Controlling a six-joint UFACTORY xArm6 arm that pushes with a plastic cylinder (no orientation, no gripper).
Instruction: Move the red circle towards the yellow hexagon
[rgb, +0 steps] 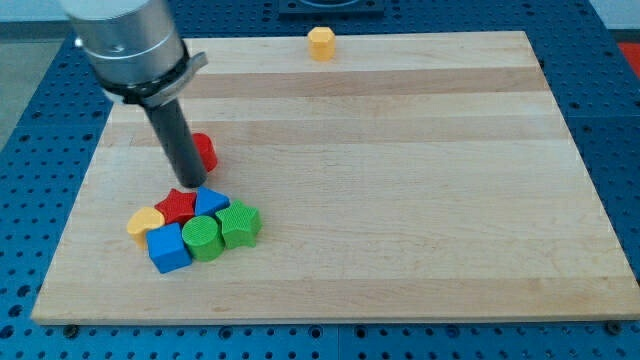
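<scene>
Red circular block sits left of frame centre, partly hidden behind the dark rod; my tip is touching or just beside its lower-left edge. No jaws on this rig, just the rod. Yellow hexagonal block is at the wooden board's top edge, well apart. Looks like push setup: next, drive up-right. The cluster of blocks below stays clear.
</scene>
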